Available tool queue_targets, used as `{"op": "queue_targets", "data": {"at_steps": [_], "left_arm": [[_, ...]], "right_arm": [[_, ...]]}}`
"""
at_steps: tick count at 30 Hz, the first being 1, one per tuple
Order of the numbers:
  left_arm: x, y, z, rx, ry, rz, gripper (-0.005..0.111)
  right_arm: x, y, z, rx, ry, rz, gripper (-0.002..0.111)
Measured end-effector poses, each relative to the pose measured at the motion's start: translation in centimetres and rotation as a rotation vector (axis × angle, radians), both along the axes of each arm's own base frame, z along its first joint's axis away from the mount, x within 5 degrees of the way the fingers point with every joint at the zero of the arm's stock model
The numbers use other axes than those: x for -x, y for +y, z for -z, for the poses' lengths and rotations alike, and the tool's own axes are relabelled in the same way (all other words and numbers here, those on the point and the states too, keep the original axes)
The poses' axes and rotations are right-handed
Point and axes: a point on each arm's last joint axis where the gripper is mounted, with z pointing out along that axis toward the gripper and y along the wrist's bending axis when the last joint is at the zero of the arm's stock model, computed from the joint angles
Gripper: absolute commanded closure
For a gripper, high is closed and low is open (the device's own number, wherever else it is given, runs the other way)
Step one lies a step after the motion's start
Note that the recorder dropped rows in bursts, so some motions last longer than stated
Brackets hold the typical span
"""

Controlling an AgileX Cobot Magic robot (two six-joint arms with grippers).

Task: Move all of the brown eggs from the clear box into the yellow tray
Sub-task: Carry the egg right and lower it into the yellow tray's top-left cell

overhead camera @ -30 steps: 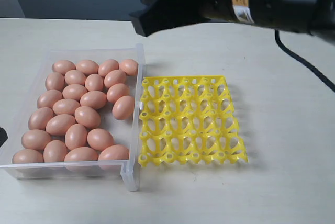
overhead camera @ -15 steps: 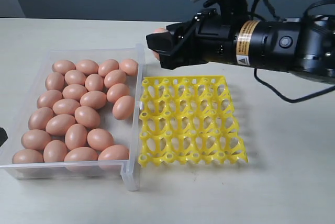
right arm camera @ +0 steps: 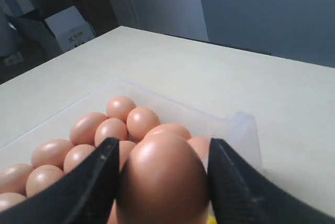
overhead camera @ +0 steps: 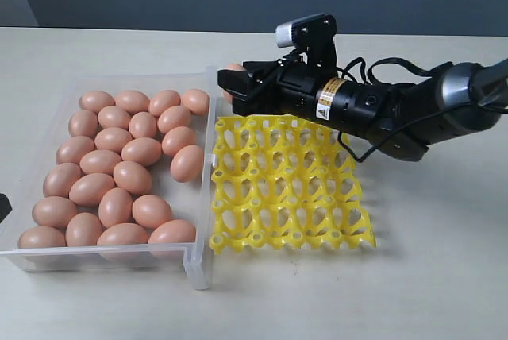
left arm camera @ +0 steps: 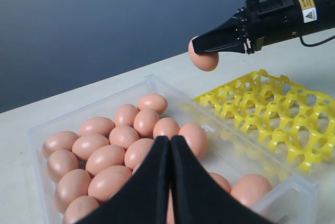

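holding brown egg [left arm camera: 203, 59] clamped in right gripper [left arm camera: 207, 46] | hovering by yellow tray [overhead camera: 290, 191] corner next to clear box [overhead camera: 208, 197] (cups just below) | left gripper [left arm camera: 168, 148] fingers pressed together

Soft, even light; the yellow tray [overhead camera: 290, 185] casts a faint shadow.

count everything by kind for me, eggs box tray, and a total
brown eggs: 25 (24 in the clear box, 1 brown egg in the right pincer)
clear box: 1
yellow tray: 1
total: 27
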Motion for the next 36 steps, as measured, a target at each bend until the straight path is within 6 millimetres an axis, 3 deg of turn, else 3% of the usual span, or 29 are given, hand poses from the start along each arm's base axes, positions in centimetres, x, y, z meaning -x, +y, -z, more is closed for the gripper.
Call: {"op": "queue_targets", "data": {"at_steps": [6,23,36], "left_arm": [[0.0,0.0,0.0,0.0,0.0,0.0,0.106],[0.0,0.0,0.0,0.0,0.0,0.0,0.106],[0.0,0.0,0.0,0.0,0.0,0.0,0.106]], "right_arm": [[-1.2,0.6,0.4,0.05,0.003,-0.011,0.109],[-0.6,1.1,3.3,0.08,0.152,-0.061,0.109],[-0.7,1.0,3.7,0.105,0.172,-0.04,0.109]]}}
